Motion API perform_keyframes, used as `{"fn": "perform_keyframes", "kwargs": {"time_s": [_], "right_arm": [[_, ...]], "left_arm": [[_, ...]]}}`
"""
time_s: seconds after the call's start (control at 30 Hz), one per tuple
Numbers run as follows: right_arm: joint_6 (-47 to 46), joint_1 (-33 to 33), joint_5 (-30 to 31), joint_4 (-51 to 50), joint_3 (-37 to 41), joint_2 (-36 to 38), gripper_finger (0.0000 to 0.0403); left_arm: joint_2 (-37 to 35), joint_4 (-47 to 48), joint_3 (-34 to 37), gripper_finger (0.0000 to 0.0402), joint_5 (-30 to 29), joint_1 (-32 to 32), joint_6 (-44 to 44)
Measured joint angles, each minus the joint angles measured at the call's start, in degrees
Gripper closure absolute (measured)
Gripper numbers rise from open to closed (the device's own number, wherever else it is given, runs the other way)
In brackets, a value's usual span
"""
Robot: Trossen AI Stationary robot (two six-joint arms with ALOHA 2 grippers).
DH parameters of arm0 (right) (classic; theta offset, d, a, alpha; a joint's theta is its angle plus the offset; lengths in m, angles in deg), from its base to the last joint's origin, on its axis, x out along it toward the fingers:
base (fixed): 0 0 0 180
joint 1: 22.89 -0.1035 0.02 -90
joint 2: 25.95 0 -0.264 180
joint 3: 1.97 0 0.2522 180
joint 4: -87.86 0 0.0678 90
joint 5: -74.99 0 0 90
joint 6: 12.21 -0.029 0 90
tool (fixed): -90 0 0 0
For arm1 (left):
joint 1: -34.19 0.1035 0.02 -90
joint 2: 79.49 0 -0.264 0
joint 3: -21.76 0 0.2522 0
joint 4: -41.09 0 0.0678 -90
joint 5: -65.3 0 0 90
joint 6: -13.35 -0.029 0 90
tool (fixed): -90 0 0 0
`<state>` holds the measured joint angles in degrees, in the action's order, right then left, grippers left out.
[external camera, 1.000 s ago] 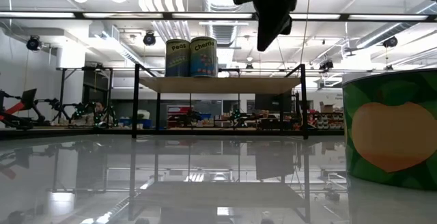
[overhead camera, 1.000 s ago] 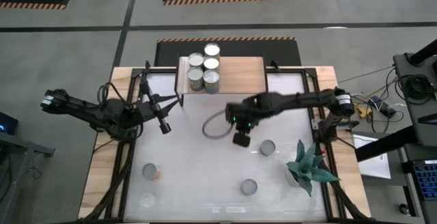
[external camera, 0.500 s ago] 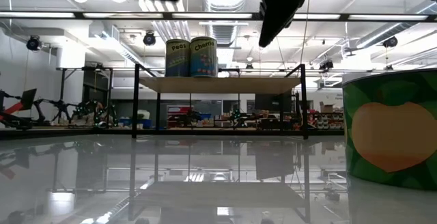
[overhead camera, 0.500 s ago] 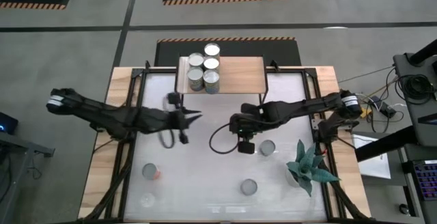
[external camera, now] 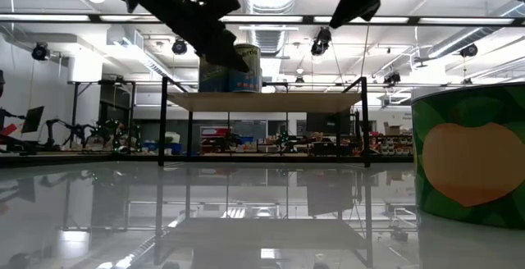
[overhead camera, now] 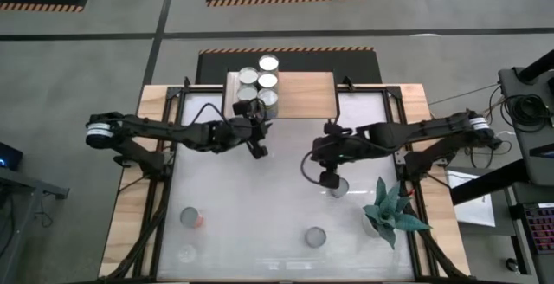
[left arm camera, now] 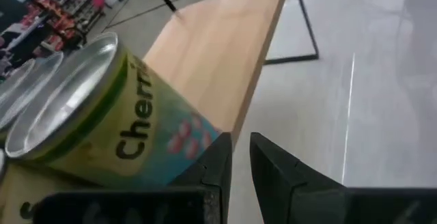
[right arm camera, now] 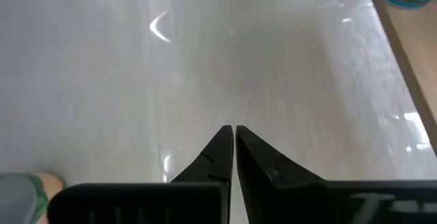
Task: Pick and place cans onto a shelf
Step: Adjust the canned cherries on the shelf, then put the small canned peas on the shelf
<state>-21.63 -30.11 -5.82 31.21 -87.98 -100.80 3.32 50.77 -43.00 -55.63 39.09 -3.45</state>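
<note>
Several cans stand upright on the left end of the light-wood shelf; in the low view they sit on the board. My left gripper hangs at the shelf's near edge beside a green "Cherries" can, its fingers close together with nothing between. My right gripper is shut and hovers by a can standing on the white table. Two more cans stand near the front. My left gripper has one finger right beside the lower side wall of the Cherries can, which stands on the shelf. That finger hides the spot, so I cannot tell whether it touches the can.
A green spiky plant stands at the table's right, close to my right gripper. A large green can fills the right of the low view. The shelf's right half is bare wood. Black frame legs hold the shelf up.
My left gripper has swept from the table's left toward the right and far side, sinking to the shelf's near edge by the cans and turning to point along the shelf. My right gripper has drifted toward the table's right edge, over the can by the plant.
</note>
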Motion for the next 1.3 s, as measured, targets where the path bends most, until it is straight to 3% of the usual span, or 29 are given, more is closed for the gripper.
{"fn": "perform_keyframes", "kwargs": {"time_s": [0.27, 0.83, 1.0, 1.17, 1.3], "right_arm": [[-1.14, 0.0, 0.04, 4.85, 5.97, 5.82, 0.0394], [-1.11, 0.0, 0.02, 6.42, 6.9, 5.76, 0.0394], [-1.66, 0.0, -0.02, 6.42, 6.9, 5.76, 0.0394], [-3.78, 0.0, -0.04, 6.33, 6.9, 5.73, 0.0394], [-6.44, 0.0, -0.14, 5.21, 6.9, 5.63, 0.0394]], "left_arm": [[-0.33, -3.08, 0.02, 0.0365, -1.81, 0.86, -0.15], [-0.42, -3.27, 0.07, 0.0365, -4.2, 1.71, 0.78], [-4.66, -1.78, 0.15, 0.0365, -4.14, -3.55, -1.71], [-15.02, 2.9, 0.15, 0.0365, -4.1, -13.22, -7.64], [-23.51, 6.07, 1.03, 0.0365, -4.0, -19.09, -7.5]]}}
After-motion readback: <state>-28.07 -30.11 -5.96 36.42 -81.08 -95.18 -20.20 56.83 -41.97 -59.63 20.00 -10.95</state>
